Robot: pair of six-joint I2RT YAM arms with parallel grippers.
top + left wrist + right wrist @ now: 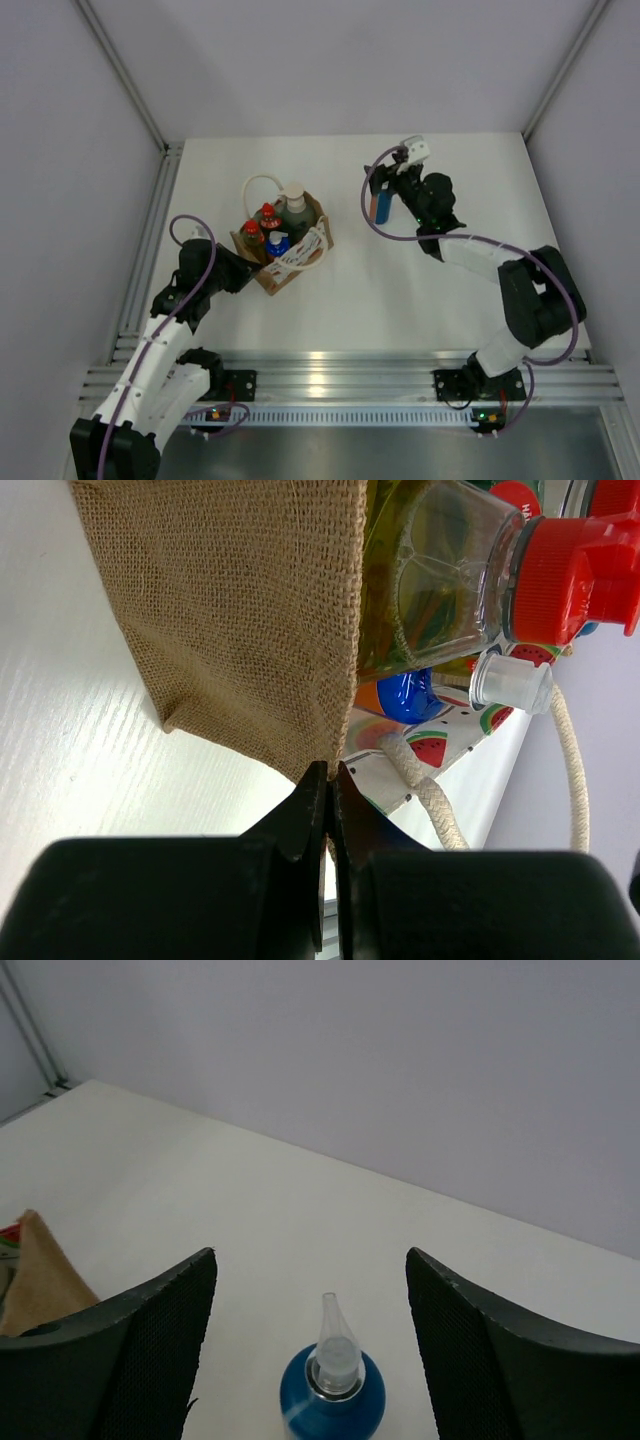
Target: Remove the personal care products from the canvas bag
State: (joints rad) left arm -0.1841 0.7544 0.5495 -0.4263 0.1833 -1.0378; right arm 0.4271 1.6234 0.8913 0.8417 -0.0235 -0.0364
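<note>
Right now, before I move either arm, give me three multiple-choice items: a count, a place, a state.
1. Bottles in the canvas bag: A four, B two, C six.
2. The blue bottle is: A lying by the left arm's base, B on the table between the fingers of the right gripper, C held overhead.
3. The left gripper is: A wide open, B holding a cap, C shut on the bag's edge.
Key: A, four tops show from above; B, open fingers flank it untouched; C, fingers pinch the burlap.
</note>
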